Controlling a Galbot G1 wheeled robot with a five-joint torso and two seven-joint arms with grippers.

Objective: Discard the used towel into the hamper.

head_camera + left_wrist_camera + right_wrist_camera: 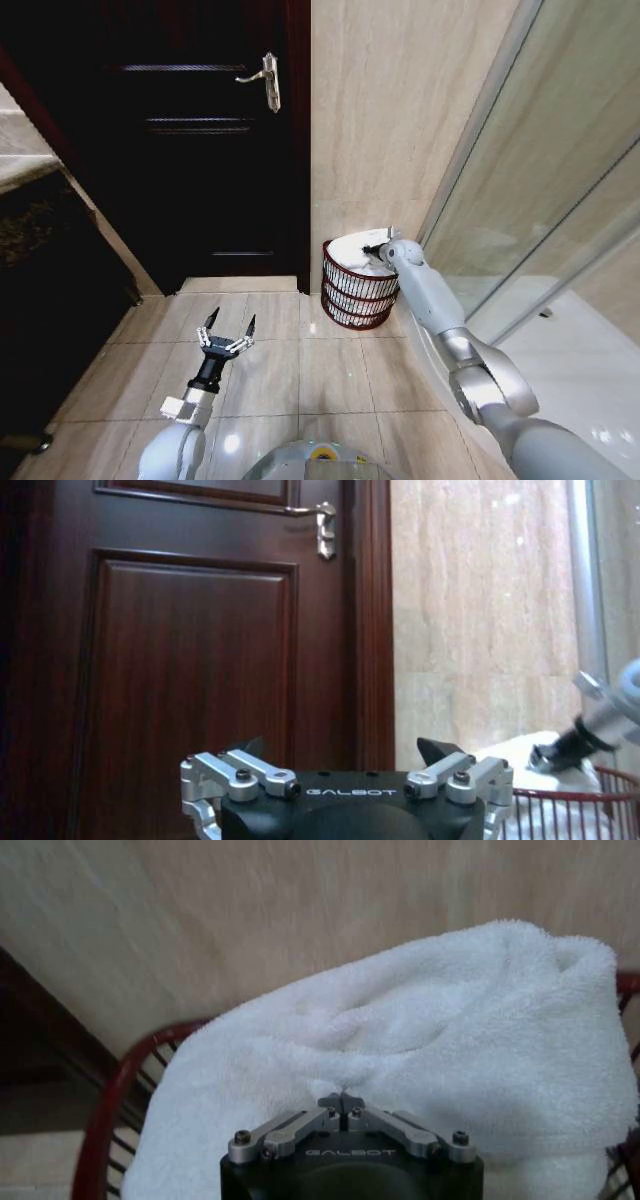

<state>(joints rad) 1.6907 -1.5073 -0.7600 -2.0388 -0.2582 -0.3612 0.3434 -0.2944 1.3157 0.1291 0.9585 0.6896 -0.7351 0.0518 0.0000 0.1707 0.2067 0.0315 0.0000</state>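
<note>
The white towel [352, 250] lies bunched in the top of the hamper [357, 290], a low red-brown wire basket against the beige wall. My right gripper [378, 249] reaches over the hamper's rim and is shut on a pinch of the towel [400, 1042], fingertips together [341, 1104]. The hamper's red rim [105, 1102] curves around the towel. My left gripper [229, 326] hovers open above the floor tiles, left of the hamper, with nothing in it. In the left wrist view its fingers [245, 750] stand apart, and the hamper [580, 810] and towel [520, 754] show beyond them.
A dark wooden door [190, 130] with a metal handle [268, 80] stands left of the hamper. A glass shower partition [540, 200] runs along the right. A dark cabinet under a counter [40, 270] is at the left. Beige floor tiles [300, 370] lie open between.
</note>
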